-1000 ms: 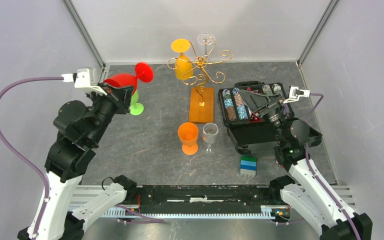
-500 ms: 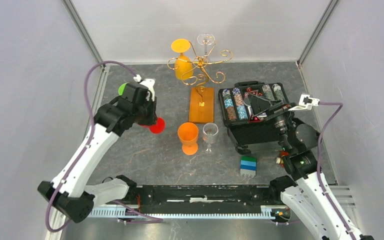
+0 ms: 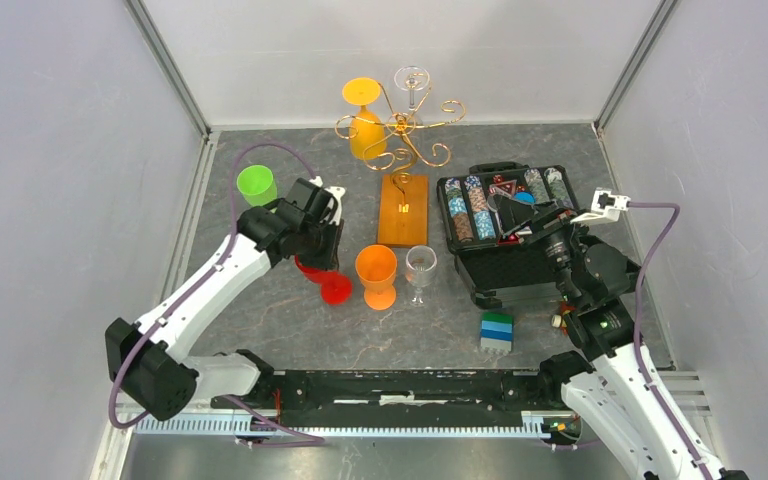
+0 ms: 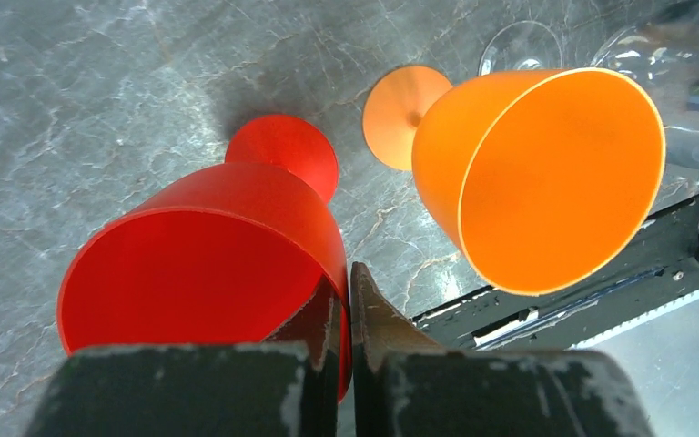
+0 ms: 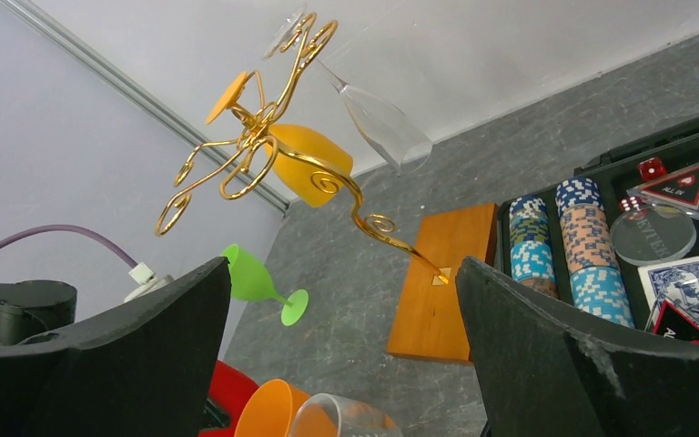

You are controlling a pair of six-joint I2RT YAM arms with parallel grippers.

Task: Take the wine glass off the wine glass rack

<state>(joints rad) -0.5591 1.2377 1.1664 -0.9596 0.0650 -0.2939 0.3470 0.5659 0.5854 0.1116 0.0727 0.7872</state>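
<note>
Two stemmed glasses (image 3: 365, 130) are hung on the gold wire rack (image 3: 401, 128). A red plastic wine glass (image 4: 200, 273) is clamped in the left gripper (image 4: 344, 291) beside an orange plastic goblet (image 4: 546, 173); the right gripper (image 5: 341, 264) is spread open.

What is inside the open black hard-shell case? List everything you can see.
The open black hard-shell case holds rows of striped poker chips, red dice, blue-backed playing cards and a clear round disc. The right gripper hides part of its middle from above.
</note>
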